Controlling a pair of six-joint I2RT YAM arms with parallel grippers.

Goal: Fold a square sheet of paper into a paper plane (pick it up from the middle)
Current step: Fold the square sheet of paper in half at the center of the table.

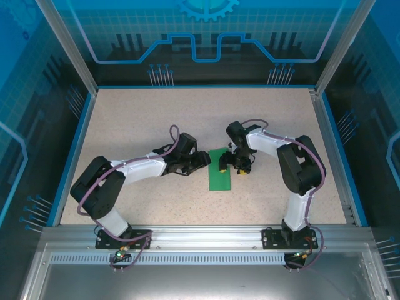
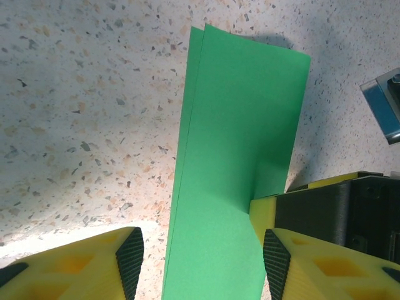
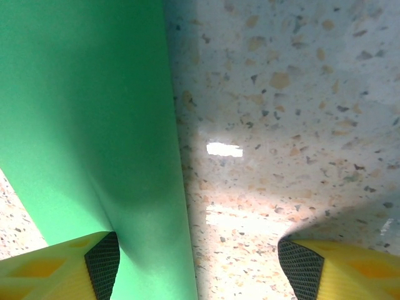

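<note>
The square sheet of paper (image 1: pixel 219 170) is bright green and lies flat on the speckled table, folded in half into a long rectangle, not a paper plane. In the left wrist view its two layers (image 2: pixel 237 144) show along the left edge. My left gripper (image 1: pixel 204 159) (image 2: pixel 203 265) is open, low over the sheet's far half, with the paper lying between its fingers. My right gripper (image 1: pixel 232 164) (image 3: pixel 197 269) is open too. Its left finger (image 3: pixel 103 265) sits on the paper's edge (image 3: pixel 87 106) and its right finger (image 3: pixel 306 269) is over bare table. That finger (image 2: pixel 264 212) also shows clear of the sheet's right edge.
The speckled tabletop (image 1: pixel 131 119) has a blue raised border (image 1: pixel 74 150) on the left, back and right. Metal frame posts (image 1: pixel 65 47) rise at the back corners. An aluminium rail (image 1: pixel 200 234) with both arm bases runs along the near edge.
</note>
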